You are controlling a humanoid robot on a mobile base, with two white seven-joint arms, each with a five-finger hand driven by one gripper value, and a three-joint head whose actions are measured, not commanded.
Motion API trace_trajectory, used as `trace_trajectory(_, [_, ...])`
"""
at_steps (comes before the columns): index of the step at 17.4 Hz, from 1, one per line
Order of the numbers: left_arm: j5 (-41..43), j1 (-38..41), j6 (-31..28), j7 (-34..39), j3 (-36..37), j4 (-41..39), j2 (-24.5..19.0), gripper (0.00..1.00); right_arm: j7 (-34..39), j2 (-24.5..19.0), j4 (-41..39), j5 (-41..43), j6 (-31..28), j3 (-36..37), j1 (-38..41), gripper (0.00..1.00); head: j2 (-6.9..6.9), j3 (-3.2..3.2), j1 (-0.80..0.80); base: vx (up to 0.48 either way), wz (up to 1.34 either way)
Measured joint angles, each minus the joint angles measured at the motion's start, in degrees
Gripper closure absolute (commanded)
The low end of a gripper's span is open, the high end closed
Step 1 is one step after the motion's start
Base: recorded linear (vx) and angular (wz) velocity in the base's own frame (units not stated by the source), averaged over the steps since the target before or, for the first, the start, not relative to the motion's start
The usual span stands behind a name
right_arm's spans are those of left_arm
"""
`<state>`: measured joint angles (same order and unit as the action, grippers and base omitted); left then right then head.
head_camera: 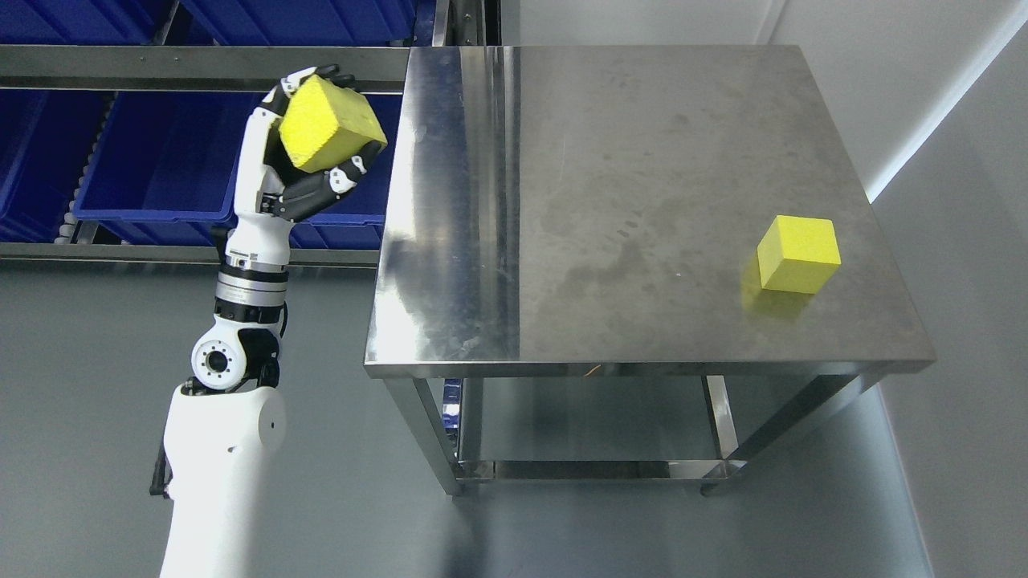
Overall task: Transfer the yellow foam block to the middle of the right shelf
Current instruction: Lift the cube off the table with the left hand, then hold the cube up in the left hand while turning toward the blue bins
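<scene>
Steel table [642, 201] is filling the middle of the view, and a second yellow foam cube [797, 254] is sitting near its right edge. Left of the table's left edge, in front of the blue bins [161, 168] on the shelf rack [193, 79], the left hand [309, 156] is gripping a yellow foam block [329, 124], fingers curling tightly around it, clear of the tabletop
</scene>
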<state>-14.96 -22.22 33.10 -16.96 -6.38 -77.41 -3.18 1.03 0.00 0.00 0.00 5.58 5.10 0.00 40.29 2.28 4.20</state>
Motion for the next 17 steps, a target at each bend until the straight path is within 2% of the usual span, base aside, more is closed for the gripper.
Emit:
trace_trajectory(7, [-1.8, 2.8, 0.6, 9.2, -3.0, -2.3, 1.7, 0.65, 0.0, 0.0, 0.0, 0.0, 0.0, 0.0, 0.0, 0.00, 0.00, 0.00, 0.00, -0.084, 0.35])
trace_trajectory(15, [-2.2, 5.5, 0.3, 10.7, -3.1, -4.4, 2.5, 0.65, 0.0, 0.0, 0.0, -0.1, 0.0, 0.0, 0.0, 0.00, 0.00, 0.01, 0.00, 0.017, 0.85])
trace_trajectory(17, [-2.3, 6.2, 0.0, 10.8, -3.0, -4.7, 2.6, 0.66, -0.1, 0.0, 0.0, -3.9, 0.0, 0.0, 0.0, 0.00, 0.00, 0.00, 0.00, 0.095, 1.04])
